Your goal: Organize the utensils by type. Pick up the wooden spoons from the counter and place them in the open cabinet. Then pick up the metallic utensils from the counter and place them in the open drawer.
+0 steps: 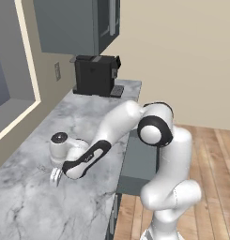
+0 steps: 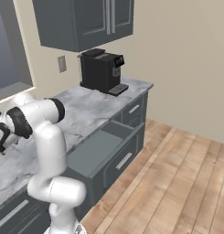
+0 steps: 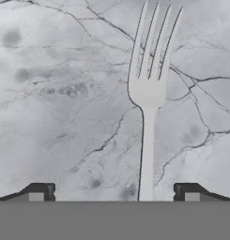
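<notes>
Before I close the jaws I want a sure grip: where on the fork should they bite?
On the fork's narrow handle, below the tines, coming straight down. It lies flat on the counter with the handle running between the open gripper's fingertips, nearer one, so shifting over probably helps.

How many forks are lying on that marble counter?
1. A single silvery fork lies flat on the marble counter in the hand view, its handle running down between the open pincer's fingertips. Other cutlery may be hidden behind the arm.
</notes>
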Robot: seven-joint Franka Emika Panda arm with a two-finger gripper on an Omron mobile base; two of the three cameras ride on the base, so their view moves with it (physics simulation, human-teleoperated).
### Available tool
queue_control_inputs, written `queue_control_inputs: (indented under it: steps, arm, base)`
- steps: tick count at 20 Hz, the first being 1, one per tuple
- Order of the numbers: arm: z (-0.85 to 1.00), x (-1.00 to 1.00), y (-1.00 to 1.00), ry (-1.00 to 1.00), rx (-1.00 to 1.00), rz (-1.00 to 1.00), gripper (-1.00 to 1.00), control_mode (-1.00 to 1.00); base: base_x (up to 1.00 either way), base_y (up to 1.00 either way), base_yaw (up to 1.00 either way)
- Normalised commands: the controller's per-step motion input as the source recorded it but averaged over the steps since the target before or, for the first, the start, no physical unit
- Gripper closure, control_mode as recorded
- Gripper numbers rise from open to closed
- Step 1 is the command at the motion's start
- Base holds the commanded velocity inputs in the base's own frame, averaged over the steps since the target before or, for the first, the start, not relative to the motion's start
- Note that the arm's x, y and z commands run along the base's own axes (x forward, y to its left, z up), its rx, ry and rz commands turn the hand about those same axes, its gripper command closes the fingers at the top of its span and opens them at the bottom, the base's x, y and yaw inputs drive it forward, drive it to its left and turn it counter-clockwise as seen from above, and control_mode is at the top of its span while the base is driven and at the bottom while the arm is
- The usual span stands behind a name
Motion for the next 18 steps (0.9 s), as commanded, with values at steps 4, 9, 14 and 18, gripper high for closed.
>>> queue_control_inputs:
  steps: [4, 9, 14, 18]
  arm:
    - [-0.17, 0.26, 0.07, 0.00, 0.00, 0.00, -1.00, -1.00]
    - [-0.34, 0.38, -0.01, 0.00, 0.00, 0.00, -1.00, -1.00]
    - [-0.81, 0.08, -0.15, 0.00, 0.00, 0.00, -1.00, -1.00]
    - [-0.95, 0.03, -0.40, 0.00, 0.00, -0.04, -1.00, -1.00]
  base:
    - [0.00, 0.00, 0.00]
    - [0.00, 0.00, 0.00]
    - [0.00, 0.00, 0.00]
    - [0.00, 0.00, 0.00]
